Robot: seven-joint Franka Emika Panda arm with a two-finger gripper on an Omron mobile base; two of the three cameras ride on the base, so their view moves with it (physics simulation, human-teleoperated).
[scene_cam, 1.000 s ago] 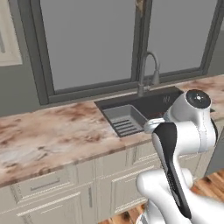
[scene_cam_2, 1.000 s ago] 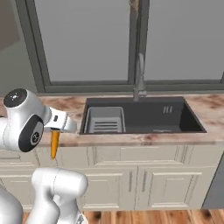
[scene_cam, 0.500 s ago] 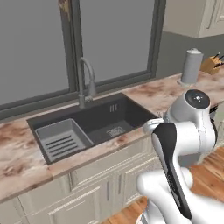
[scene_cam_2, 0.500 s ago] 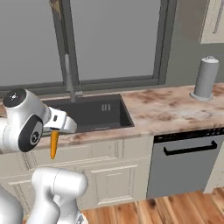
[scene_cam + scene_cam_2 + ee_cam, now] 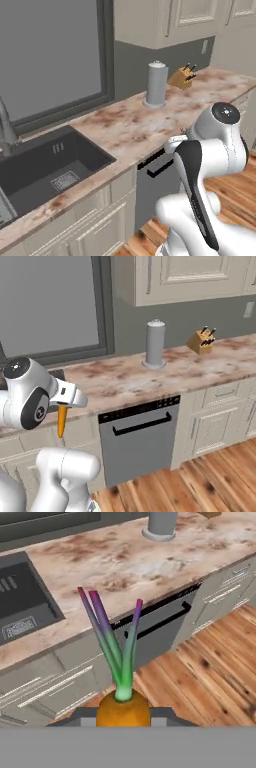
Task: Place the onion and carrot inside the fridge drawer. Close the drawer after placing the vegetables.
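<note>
- The gripper (image 5: pixel 64 404) is clamped on the carrot (image 5: pixel 62 421), which hangs point-down from it.
- In the hand view, the carrot's green-purple leaves (image 5: pixel 114 647) rise over the tabletop (image 5: pixel 125 559) edge and dishwasher (image 5: pixel 136 436).

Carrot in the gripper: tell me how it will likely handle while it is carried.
The carrot hangs point-down from the gripper, held near its top, so it could swing or slip. It looks stiff; its tapered, round body would likely roll once set down. Its leaves look stiff.

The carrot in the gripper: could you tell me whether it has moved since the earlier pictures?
Cannot tell: the carrot hangs by the arm as before, while the base turned from the sink toward the dishwasher.
</note>
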